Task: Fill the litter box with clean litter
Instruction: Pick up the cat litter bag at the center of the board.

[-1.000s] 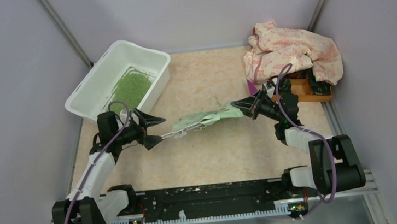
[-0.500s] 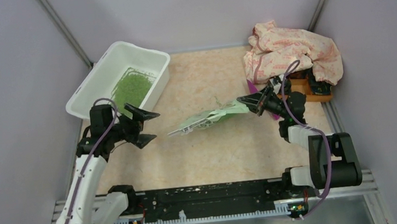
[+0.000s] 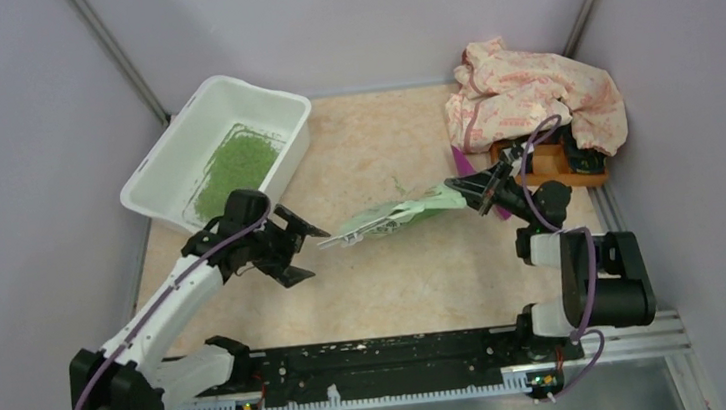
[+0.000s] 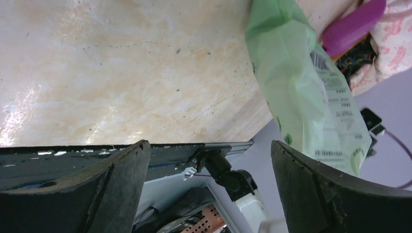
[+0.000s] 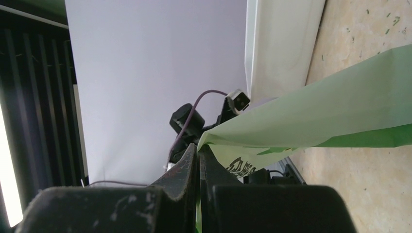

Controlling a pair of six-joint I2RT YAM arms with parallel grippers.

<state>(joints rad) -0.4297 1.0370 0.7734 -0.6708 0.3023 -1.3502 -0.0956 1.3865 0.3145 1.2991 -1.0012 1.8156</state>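
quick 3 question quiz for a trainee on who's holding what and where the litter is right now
1. True or false: the left gripper is shut on the bag.
2. The patch of green litter lies: A in the litter box; B on the bag; C between the left gripper's fingers.
3. Fill in: the bag's end is pinched by the ____ gripper.

Key
1. False: its jaws stand wide open.
2. A
3. right gripper
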